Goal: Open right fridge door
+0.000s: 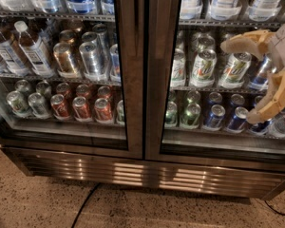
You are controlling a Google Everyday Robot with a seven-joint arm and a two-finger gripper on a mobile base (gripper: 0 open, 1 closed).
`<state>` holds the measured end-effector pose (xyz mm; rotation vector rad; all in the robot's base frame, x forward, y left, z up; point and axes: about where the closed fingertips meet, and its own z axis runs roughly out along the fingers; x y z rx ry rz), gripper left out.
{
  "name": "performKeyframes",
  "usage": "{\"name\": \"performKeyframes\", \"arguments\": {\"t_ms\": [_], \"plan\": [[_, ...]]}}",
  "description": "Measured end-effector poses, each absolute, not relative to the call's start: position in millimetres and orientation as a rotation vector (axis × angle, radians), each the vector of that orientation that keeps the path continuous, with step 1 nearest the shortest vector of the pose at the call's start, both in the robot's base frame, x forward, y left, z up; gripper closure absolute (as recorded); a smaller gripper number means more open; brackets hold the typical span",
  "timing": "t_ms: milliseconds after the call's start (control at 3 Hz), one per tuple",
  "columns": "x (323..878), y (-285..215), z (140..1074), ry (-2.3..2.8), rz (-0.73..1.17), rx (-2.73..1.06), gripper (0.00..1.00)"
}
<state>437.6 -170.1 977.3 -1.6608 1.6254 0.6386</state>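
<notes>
The right fridge door [164,75] is a tall glass pane in a dark brushed-metal frame, standing closed beside its twin. Behind its glass stand green-and-white cans [203,68] and, one shelf lower, blue cans [213,117]. My gripper [242,80] reaches in from the right edge, in front of the right half of this door's glass. Its two tan fingers are spread wide, one finger [244,41] up by the middle shelf and the other [270,101] down by the blue cans. Nothing is between them.
The left fridge door [128,70] shows red and copper cans [80,106] and white-capped bottles [26,46]. A metal grille [133,172] runs along the fridge's base. A black cable [85,205] lies on the speckled floor below.
</notes>
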Motion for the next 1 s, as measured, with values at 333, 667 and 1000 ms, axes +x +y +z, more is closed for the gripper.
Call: {"name": "performKeyframes", "arguments": {"t_ms": [333, 667, 1000], "plan": [[438.1, -167.6, 978.4, 1.563, 0.712, -1.648, 0.0], [437.9, -172.2, 977.7, 1.421, 0.879, -1.572, 0.0], [442.1, -168.0, 981.2, 1.399, 0.906, -1.539, 0.0]]}}
